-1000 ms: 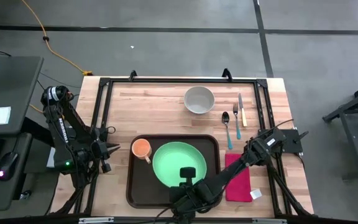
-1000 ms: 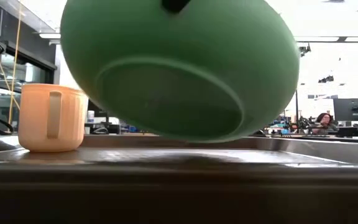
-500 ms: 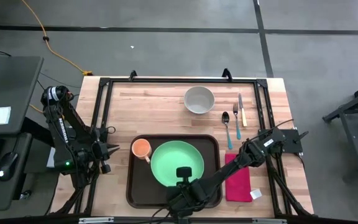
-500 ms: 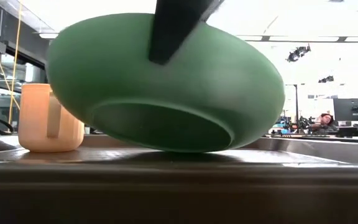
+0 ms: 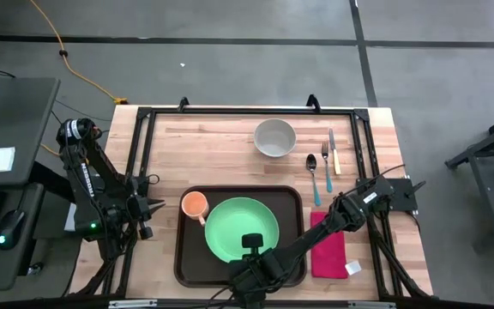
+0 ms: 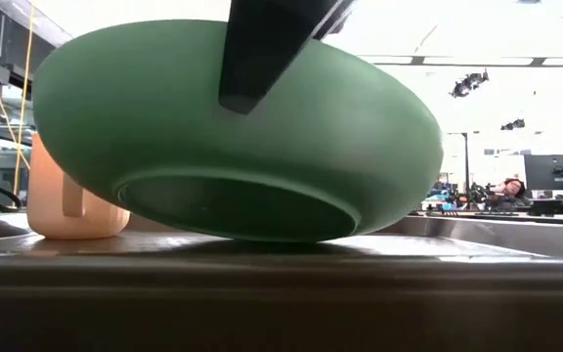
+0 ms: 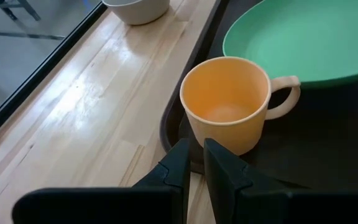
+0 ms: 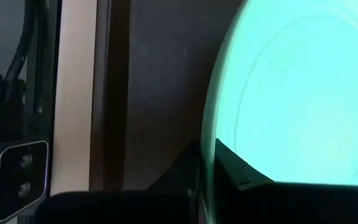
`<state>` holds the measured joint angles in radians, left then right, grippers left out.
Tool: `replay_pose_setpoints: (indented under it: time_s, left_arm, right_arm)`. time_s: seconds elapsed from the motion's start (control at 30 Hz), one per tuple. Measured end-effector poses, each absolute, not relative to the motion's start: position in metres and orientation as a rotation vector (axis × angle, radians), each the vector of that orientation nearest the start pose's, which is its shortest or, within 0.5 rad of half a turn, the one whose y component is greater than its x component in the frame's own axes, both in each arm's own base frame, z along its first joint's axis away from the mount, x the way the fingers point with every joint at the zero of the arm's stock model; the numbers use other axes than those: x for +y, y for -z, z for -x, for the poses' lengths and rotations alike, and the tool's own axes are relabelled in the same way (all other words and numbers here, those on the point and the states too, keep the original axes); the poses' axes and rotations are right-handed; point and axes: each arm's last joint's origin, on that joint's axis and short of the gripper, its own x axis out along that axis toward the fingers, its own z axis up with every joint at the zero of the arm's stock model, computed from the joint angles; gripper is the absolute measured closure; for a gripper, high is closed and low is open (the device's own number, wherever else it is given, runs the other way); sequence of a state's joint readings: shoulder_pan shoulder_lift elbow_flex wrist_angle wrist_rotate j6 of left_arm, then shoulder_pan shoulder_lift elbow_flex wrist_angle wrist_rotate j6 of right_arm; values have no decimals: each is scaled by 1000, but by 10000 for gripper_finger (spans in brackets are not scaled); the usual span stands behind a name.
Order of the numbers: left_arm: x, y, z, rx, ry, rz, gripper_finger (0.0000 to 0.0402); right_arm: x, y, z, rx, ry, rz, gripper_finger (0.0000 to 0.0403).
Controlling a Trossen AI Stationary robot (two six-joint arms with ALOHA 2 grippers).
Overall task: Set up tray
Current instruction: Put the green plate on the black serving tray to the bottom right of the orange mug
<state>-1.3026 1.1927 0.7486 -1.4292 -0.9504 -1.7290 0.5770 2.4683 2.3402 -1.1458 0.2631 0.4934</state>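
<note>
**Two dark arms, quick look at the hardware**

Matte black all over, chunky boxy links. Left arm (image 5: 93, 184), beside the tray (image 5: 185, 262): pale ring on its top joint, small green light lower down, thin black cables. Right arm (image 5: 350, 215): white label on the wrist block. Left gripper (image 7: 193, 167): blunt, wedge-shaped black fingers.

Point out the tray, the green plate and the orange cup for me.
tray (image 5: 189, 257): high view, bare floor left of the plate.
plate (image 5: 234, 225): high view, middle of its green inside.
cup (image 7: 225, 106): left wrist view, inside of the cup, near its bottom.
</note>
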Motion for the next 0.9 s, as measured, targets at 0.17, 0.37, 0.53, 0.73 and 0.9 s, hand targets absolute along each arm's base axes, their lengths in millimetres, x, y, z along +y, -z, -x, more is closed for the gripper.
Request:
replay_pose_setpoints:
  time_s: [0.17, 0.37, 0.53, 0.73, 0.9]
  left_arm:
    - [-133, -217, -61, 621, -401, -57, 323]
    - [-133, -217, -61, 625, -393, -70, 323]
    - [-134, -217, -61, 626, -385, -74, 323]
    - [-134, -217, -61, 626, -385, -74, 323]
    - [-135, -216, -61, 629, -379, -82, 323]
  right_arm:
    - [268, -201, -426, 1202, 17, 89, 402]
    - [269, -183, -426, 1231, -4, 76, 402]
    - [269, -177, -425, 1242, -5, 78, 402]
    - [269, -178, -426, 1241, -17, 71, 402]
    - [270, -177, -426, 1247, -27, 64, 400]
